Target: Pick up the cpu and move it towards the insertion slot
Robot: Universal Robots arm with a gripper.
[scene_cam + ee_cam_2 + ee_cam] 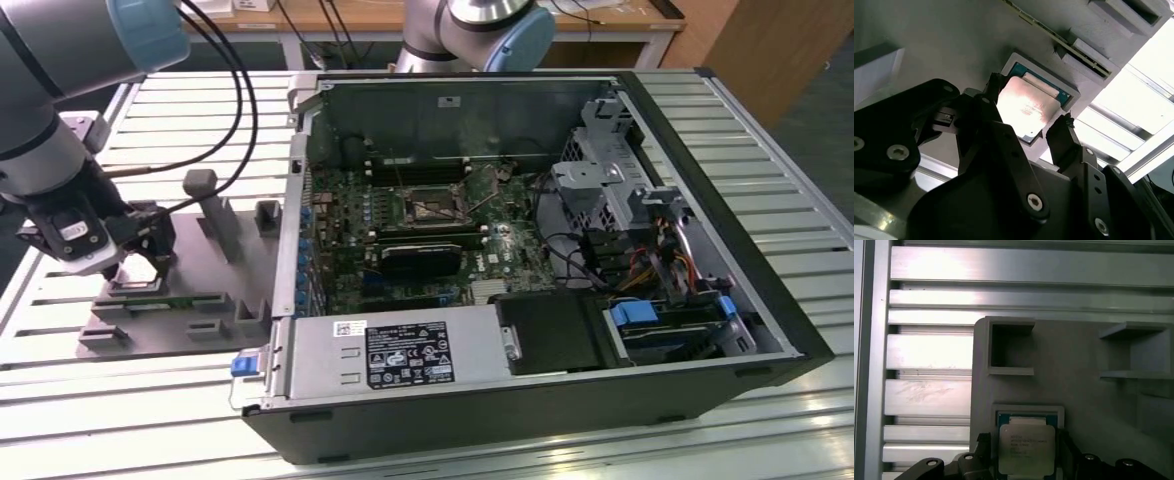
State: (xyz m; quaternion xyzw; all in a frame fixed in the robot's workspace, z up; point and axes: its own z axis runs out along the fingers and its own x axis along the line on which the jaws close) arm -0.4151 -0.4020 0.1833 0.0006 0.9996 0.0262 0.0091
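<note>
The cpu (1026, 107), a flat silver square, sits between my two black fingers in its teal-lined pocket (1004, 417) in the grey fixture plate (200, 255). My gripper (134, 268) hangs over that plate at the exterior view's left, open around the cpu's opposite edges in both wrist views (1031, 102) (1026, 452). The insertion slot (430, 208), a silver-framed square socket with a dark centre, lies on the green board inside the open computer case, well off toward the exterior view's right of my gripper.
Grey fixture blocks and an upright post (207, 205) stand on the plate between my gripper and the case wall (287, 230). A power supply (387, 355), drive cage (627, 190) and cables crowd the case. The table (120, 420) is slatted aluminium.
</note>
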